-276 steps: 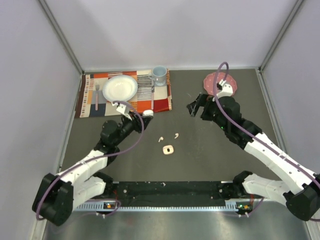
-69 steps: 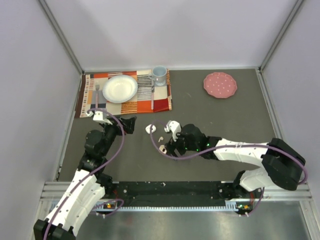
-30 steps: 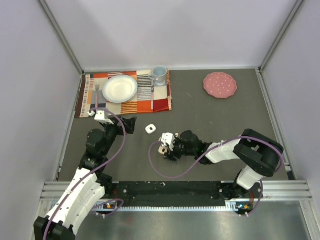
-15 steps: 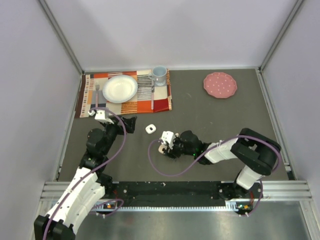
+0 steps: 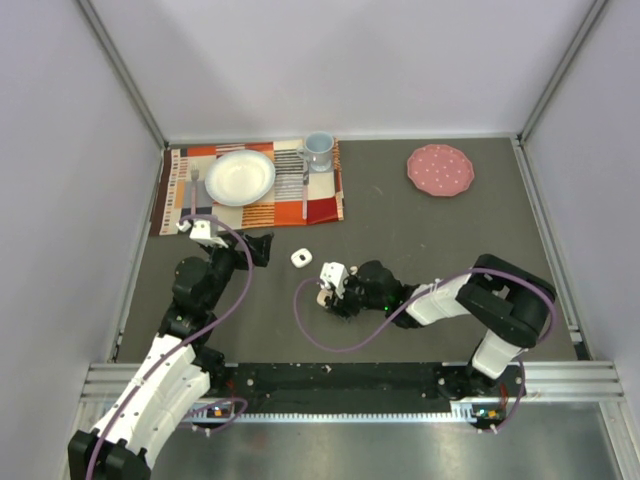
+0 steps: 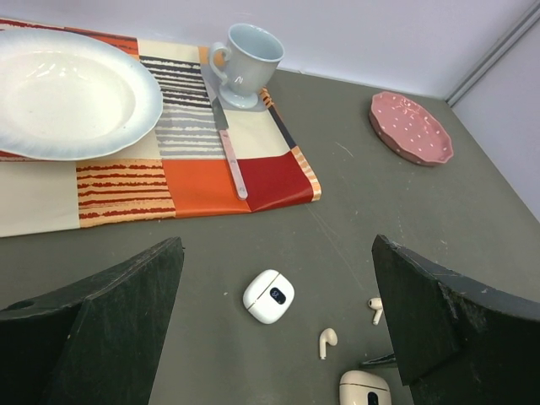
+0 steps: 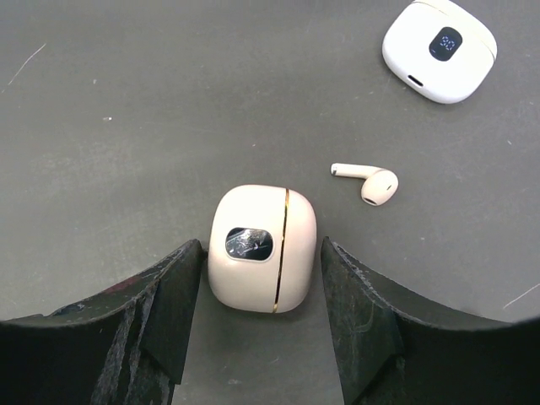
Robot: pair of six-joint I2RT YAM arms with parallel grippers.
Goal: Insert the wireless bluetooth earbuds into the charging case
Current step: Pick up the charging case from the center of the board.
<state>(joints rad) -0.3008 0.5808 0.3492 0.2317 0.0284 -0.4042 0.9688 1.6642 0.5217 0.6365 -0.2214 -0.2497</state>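
— How far along is it?
— Nothing is seated yet. The cream charging case (image 7: 262,248) lies shut on the surface (image 7: 126,101), with one earbud (image 7: 368,181) loose just beside it and a second earbud (image 6: 375,309) near it.
— And the arms?
— Right claw (image 7: 260,253) reaches low, jaws apart astride that case with slim gaps either side. Left claw (image 6: 277,249) hangs wide apart, well off from the case.

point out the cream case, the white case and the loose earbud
cream case (image 7: 262,248): right wrist view, on its small window
white case (image 7: 439,51): right wrist view, beside its display
earbud (image 7: 377,186): right wrist view, on its round head
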